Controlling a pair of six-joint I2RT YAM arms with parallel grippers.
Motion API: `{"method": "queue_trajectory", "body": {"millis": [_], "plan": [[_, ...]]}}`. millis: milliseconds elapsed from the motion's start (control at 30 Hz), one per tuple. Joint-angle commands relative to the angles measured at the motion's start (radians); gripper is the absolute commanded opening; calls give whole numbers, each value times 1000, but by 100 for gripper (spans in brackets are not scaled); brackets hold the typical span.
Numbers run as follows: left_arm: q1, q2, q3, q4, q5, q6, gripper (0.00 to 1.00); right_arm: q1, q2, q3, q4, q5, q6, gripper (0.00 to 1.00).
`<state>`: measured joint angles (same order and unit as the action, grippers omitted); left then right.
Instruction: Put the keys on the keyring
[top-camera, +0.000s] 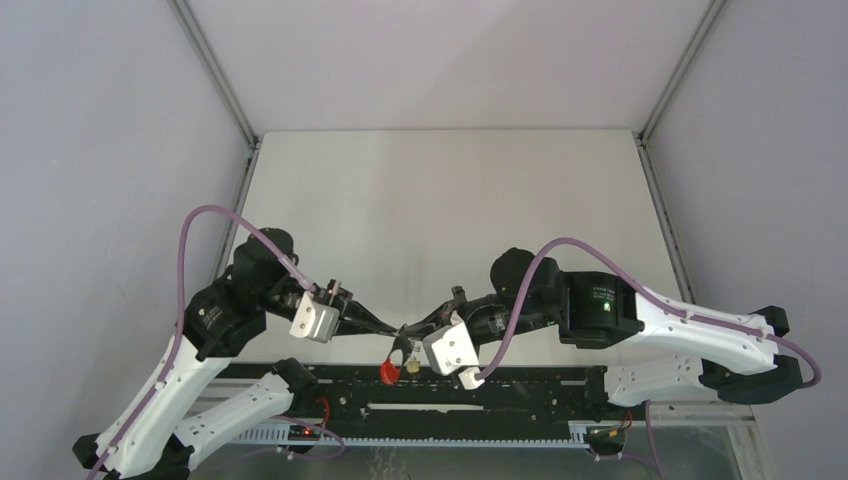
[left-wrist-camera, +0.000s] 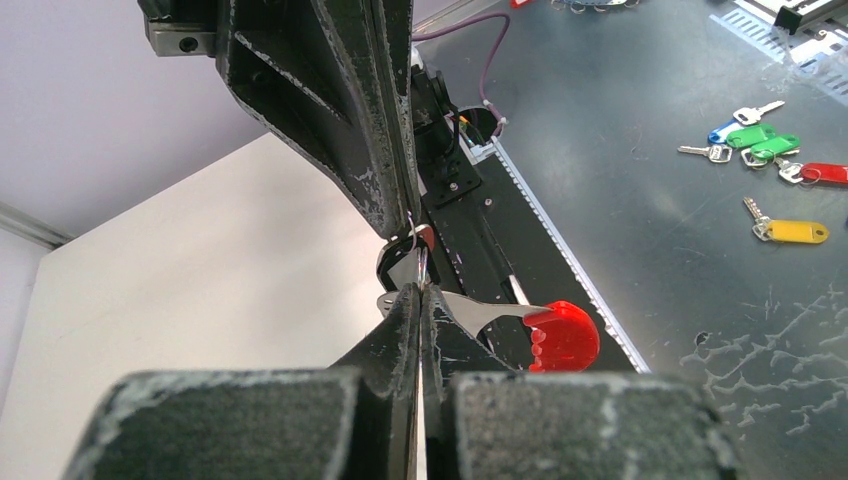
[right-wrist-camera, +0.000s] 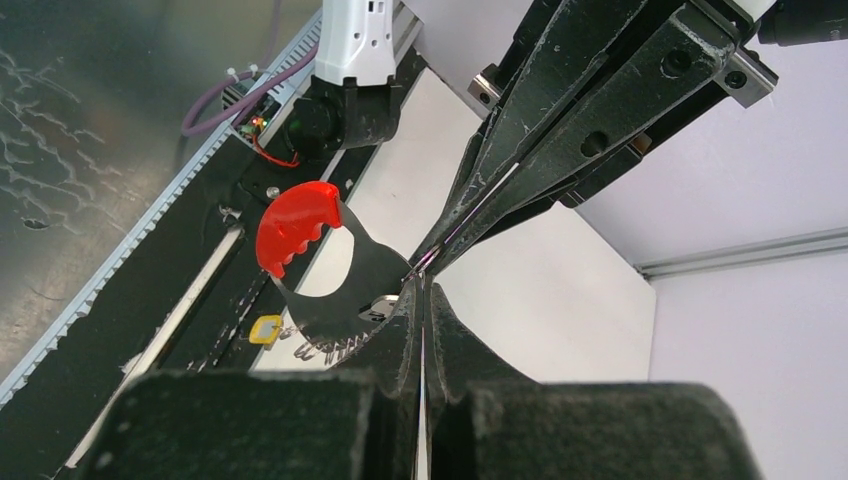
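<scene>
Threading stage, I reckon, over the near edge of the matte table (top-camera: 450, 200). Left gripper (top-camera: 396, 329) and right gripper (top-camera: 408, 333) meet tip to tip, both clamped tight on the hanging keyring (right-wrist-camera: 297, 225): glossy red curved plastic, thin silver wire loops. Tiny yellow-tagged key (right-wrist-camera: 265, 329) dangles alongside. Next move probably needs one springy loop pried apart.

**Scuffed black fingers, glossy red plastic**

The keyring (right-wrist-camera: 297, 225) has a glossy, translucent red plastic end with moulded ridges. The rest of its band looks silver-grey and shiny, and the wire rings (right-wrist-camera: 325, 348) under it are bright silver metal. The yellow tag (right-wrist-camera: 265, 329) is shiny plastic. The left end effector (left-wrist-camera: 420, 292) and right end effector (right-wrist-camera: 421, 285) are matt black, their edges worn pale and rough. The worktop (top-camera: 450, 200) is smooth, matt white. A dark metal sheet (left-wrist-camera: 650, 260) shines, scratched and smeared, under spare keys (left-wrist-camera: 760, 140) with glossy coloured plastic tags.
</scene>
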<state>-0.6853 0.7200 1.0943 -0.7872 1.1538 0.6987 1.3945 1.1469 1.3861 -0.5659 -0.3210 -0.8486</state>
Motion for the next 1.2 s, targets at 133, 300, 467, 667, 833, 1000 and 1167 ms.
{"method": "queue_trajectory", "body": {"millis": [133,300,467,667,833,1000,1167], "plan": [[-5,-1,15,39,6,-19,0,0,-1,0,6,-11,-7,0],[-4,0,17,43,4,-21,0,4,-3,0,-7,-18,-18,0],[-5,2,16,46,3,-23,0,10,-1,1,-14,-23,-25,0],[-5,4,16,48,0,-25,0,15,5,1,-15,-21,-31,0],[-4,3,13,49,0,-26,0,15,5,1,2,-16,-31,0],[-6,2,12,48,-6,-27,0,21,10,1,14,-18,-36,0],[-6,2,10,48,-9,-30,0,24,17,7,11,-20,-40,0]]}}
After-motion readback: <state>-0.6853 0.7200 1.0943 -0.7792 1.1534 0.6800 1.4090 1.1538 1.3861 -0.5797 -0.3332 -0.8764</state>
